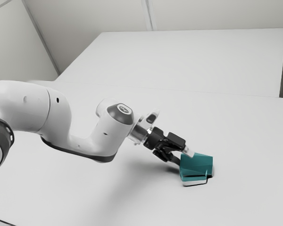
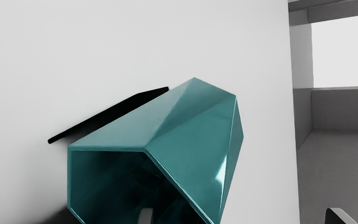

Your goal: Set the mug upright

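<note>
Exterior view: teal mug (image 1: 197, 165) on its side beside open end effector (image 1: 184, 157)

The white table (image 1: 250, 141) carries a teal mug (image 1: 196, 165) (faceted and glossy), lying on its side.

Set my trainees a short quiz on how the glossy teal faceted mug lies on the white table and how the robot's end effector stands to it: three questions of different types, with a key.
1. True or false: the glossy teal faceted mug lies on its side on the smooth white table.

2. Choose one. Relative to the black two-finger end effector, the mug's open mouth faces:
(a) directly away
(b) toward it
(c) straight down

3. Fill in one word: the end effector's two fingers are not closed together but stand wide ____.

Key: 1 true; 2 b; 3 apart.
</note>
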